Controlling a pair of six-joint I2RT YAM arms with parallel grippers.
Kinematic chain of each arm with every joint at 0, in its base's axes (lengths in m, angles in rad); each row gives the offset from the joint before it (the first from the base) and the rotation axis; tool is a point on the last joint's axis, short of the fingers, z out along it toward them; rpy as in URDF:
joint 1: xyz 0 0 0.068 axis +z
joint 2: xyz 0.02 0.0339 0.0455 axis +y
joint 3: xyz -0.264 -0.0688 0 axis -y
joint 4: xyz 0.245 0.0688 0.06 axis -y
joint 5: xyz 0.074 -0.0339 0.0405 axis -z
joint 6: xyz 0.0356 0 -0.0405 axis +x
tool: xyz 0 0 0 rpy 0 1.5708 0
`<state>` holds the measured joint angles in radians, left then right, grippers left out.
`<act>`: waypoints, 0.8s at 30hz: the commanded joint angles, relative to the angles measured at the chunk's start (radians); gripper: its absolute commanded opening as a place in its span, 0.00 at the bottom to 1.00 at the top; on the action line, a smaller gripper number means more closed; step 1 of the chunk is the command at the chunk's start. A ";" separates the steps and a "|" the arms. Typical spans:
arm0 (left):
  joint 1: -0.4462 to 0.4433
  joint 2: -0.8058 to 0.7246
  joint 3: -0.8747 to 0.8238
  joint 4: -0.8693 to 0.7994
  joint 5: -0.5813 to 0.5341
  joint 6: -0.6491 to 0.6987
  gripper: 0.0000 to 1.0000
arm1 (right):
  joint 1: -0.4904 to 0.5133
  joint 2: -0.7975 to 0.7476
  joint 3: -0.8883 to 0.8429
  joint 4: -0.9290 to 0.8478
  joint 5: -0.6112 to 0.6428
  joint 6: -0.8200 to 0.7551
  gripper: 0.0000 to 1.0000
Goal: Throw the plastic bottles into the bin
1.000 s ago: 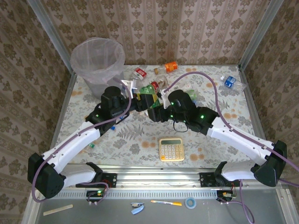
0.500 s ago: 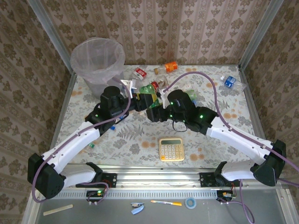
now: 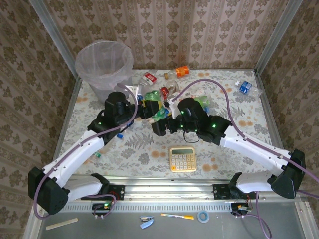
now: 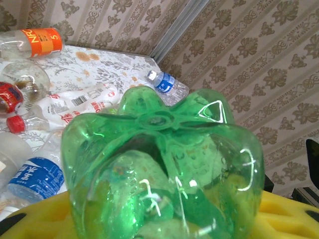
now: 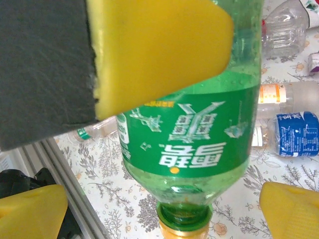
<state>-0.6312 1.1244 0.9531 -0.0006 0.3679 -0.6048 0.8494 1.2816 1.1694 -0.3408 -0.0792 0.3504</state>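
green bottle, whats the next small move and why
Probably draw the right arm back, clear of the green bottle. The right fingers stand wide apart on either side of its neck, not touching, while the left fingers clamp its body, so the left arm alone can then carry it to the bin.

The bin [image 3: 103, 64] stands in the table's [image 3: 144, 144] far left corner, the plastic bottles [image 3: 182, 71] lie scattered to its right, one bottle [image 4: 164, 164] sits in my left gripper [image 3: 149, 108], and the calculator [image 3: 183, 159] lies nearer me.
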 commanded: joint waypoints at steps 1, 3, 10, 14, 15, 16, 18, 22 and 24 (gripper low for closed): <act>0.016 -0.038 0.010 -0.042 -0.020 0.059 0.41 | 0.006 -0.015 -0.022 -0.026 -0.016 0.004 1.00; 0.023 -0.048 0.012 -0.069 -0.030 0.079 0.41 | 0.006 -0.016 -0.029 -0.032 -0.015 0.005 1.00; 0.064 -0.098 0.021 -0.165 -0.059 0.129 0.41 | 0.005 -0.039 -0.060 -0.060 0.011 0.010 1.00; 0.100 -0.141 0.038 -0.232 -0.082 0.167 0.41 | 0.005 -0.066 -0.077 -0.072 0.035 0.008 1.00; 0.113 -0.153 0.046 -0.249 -0.086 0.177 0.41 | 0.005 -0.073 -0.082 -0.072 0.041 0.008 1.00; 0.122 -0.162 0.053 -0.266 -0.089 0.185 0.41 | 0.004 -0.080 -0.087 -0.072 0.046 0.006 1.00; 0.146 -0.184 0.078 -0.303 -0.097 0.211 0.41 | 0.002 -0.096 -0.097 -0.073 0.055 0.007 1.00; 0.201 -0.221 0.135 -0.368 -0.120 0.262 0.42 | -0.004 -0.115 -0.108 -0.079 0.067 0.009 1.00; 0.223 -0.237 0.171 -0.397 -0.139 0.288 0.42 | -0.009 -0.122 -0.113 -0.079 0.073 0.009 1.00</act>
<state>-0.4358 0.9230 1.0576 -0.3386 0.2665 -0.3901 0.8467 1.1831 1.0718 -0.3973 -0.0441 0.3508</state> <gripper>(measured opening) 0.531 0.999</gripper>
